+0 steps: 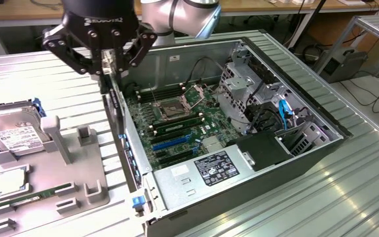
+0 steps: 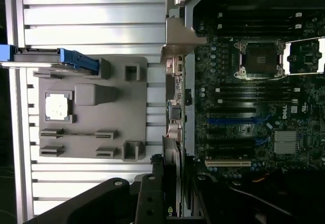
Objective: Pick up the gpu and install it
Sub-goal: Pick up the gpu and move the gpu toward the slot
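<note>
One black gripper [image 1: 106, 63] was clamped on the thin dark rectangular gpu card [image 1: 116, 106], hanging edge-on beside the open grey computer case's [image 1: 255, 192] rear wall; any tilt could have snagged that wall.

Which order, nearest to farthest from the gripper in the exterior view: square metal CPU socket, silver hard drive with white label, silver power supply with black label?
1. CPU socket, in the case, exterior view's right of the gripper holding the gpu.
2. Hard drive, exterior view's left edge.
3. Power supply, case's lower end.
</note>
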Available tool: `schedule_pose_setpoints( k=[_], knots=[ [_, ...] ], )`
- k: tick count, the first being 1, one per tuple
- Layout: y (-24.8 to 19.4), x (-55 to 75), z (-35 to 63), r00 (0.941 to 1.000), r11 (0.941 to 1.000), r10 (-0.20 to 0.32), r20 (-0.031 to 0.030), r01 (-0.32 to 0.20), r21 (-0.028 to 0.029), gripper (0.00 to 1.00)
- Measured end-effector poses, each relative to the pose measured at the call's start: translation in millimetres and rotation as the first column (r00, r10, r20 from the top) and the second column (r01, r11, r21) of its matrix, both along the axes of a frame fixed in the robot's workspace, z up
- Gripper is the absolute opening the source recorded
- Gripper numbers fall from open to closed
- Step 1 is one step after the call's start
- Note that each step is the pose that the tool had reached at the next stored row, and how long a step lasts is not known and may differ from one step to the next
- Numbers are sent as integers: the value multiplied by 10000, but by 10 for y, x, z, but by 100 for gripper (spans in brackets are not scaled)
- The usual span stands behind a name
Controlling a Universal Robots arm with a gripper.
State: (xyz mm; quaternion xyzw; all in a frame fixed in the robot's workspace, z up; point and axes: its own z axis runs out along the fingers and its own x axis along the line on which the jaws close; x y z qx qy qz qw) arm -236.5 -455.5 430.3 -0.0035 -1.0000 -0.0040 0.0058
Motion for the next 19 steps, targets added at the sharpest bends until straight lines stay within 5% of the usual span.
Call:
schedule_pose_setpoints(
  k=[12, 19],
  knots=[
    [7, 636, -36, 10000, 10000, 26, -63, -26, -2, 26],
    [70, 962, -165, 10000, 10000, 25, -71, -25, -35, 26]
  ],
)
